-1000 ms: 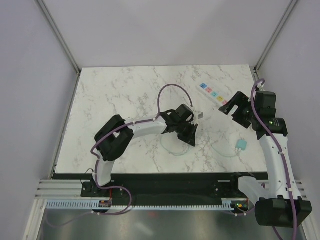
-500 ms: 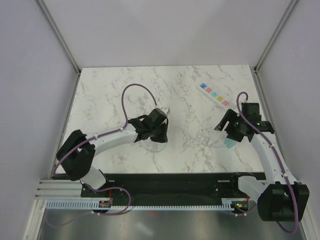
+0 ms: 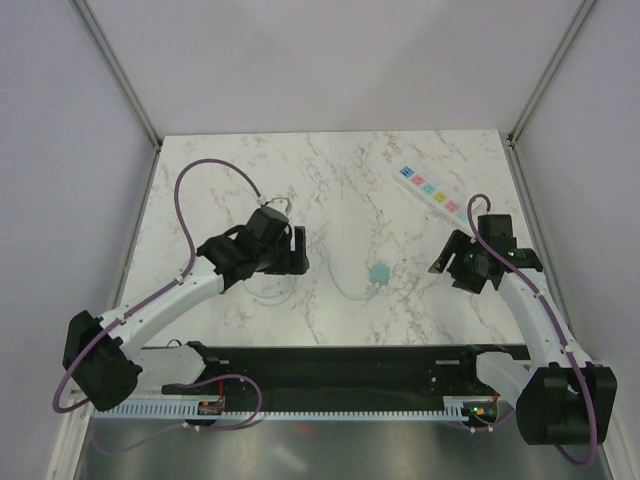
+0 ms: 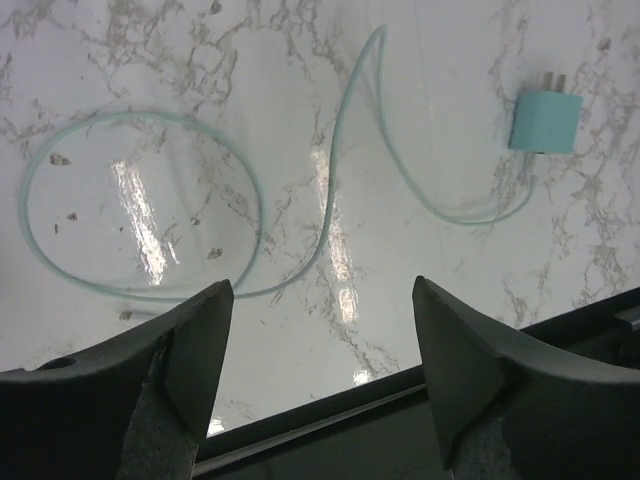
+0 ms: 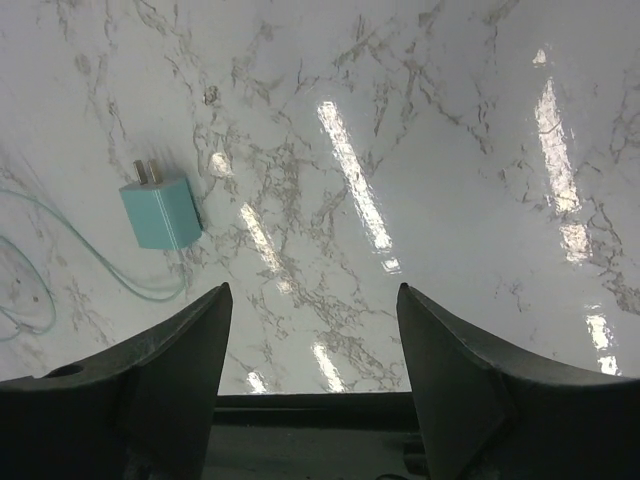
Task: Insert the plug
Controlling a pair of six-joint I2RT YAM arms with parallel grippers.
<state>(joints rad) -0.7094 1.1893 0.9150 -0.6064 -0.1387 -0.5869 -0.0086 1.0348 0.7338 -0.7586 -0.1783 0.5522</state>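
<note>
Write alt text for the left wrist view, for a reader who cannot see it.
A small teal plug with two prongs lies on the white marble table at upper right, its thin pale-green cable curling left into a loose loop. The left gripper is open and empty at the bottom.

One plug, one cable, one strip

A white, grey-veined marble tabletop carries a long white plastic power strip with coloured squares at 2 o'clock, lying diagonally. A thin pale-green cable lies near 6 o'clock, one loop flat on the marble, its tail curving toward 3 o'clock.
</note>
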